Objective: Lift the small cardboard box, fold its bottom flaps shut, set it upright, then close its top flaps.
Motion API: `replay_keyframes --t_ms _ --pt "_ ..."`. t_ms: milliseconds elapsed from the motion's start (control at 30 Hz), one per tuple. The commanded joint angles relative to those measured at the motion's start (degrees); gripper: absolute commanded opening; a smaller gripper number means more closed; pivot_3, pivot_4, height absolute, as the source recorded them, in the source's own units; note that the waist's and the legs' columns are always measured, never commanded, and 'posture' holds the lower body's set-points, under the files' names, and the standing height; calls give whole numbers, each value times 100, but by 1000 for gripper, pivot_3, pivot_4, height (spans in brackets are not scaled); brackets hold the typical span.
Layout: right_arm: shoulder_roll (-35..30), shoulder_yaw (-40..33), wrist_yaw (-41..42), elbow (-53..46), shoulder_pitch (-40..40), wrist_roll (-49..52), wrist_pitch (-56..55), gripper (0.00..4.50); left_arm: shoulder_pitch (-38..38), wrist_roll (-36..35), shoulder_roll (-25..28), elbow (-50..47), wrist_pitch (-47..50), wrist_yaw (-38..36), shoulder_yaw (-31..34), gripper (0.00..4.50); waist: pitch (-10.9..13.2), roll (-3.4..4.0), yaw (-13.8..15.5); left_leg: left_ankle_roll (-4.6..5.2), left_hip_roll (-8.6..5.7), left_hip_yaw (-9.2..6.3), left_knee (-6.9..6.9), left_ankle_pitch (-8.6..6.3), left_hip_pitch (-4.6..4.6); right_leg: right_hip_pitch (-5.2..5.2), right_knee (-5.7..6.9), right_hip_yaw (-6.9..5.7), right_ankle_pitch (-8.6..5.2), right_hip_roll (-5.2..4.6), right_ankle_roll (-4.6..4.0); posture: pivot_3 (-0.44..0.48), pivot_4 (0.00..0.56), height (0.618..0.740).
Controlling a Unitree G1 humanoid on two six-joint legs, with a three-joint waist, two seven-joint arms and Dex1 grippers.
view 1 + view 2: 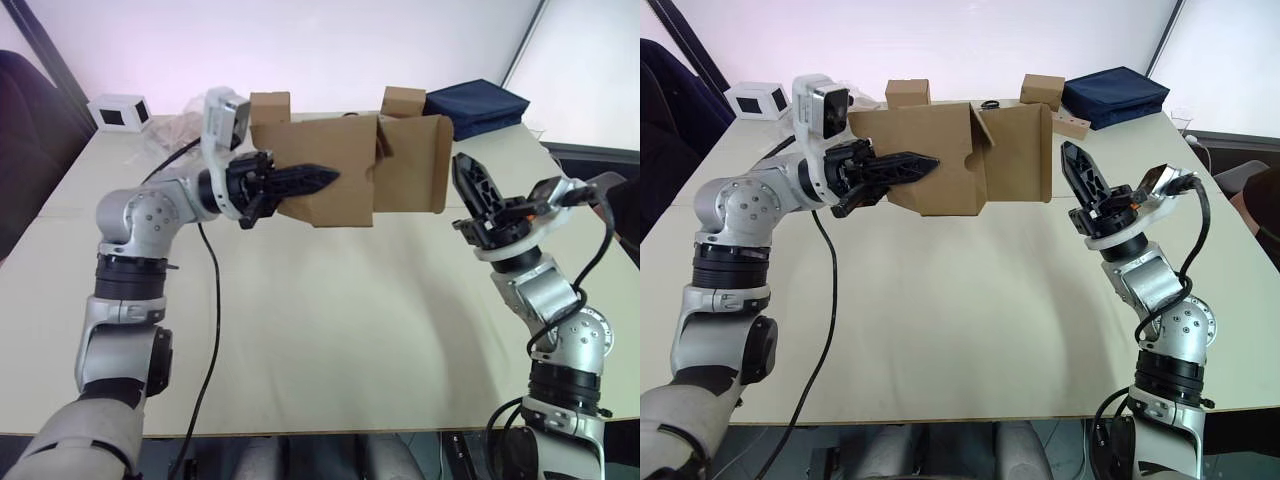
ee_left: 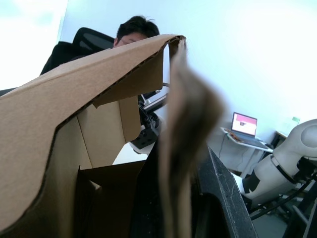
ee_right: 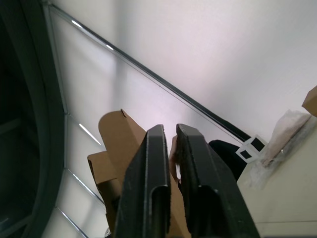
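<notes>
1. Box (image 1: 340, 170): plain brown cardboard, held in the air over the table (image 1: 330, 330), flaps hanging open.
2. Left gripper (image 1: 300, 182): fingers clamped on a side wall of the box.
3. Right gripper (image 1: 470, 185): fingers nearly together, holding nothing, just beside the box.

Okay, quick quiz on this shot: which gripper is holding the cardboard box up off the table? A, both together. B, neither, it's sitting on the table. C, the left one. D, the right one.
C: the left gripper is clamped on a wall of the small cardboard box, which hangs above the table, while the right gripper stands apart beside it.
</notes>
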Motion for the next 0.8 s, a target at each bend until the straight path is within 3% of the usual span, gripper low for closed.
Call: replay_keyframes --t_ms 33,800 --pt "-34 105 180 -410 -102 93 163 369 -168 -134 73 -151 -7 -42 185 0 0 0 0 0 0 0 0 0 0 0 0 0 0 0 0 0 150 740" --pt "-10 686 35 -1129 -133 -385 84 369 -225 -55 40 -30 -21 -95 111 0 0 0 8 0 0 0 0 0 0 0 0 0 0 -1 0 0 150 740"
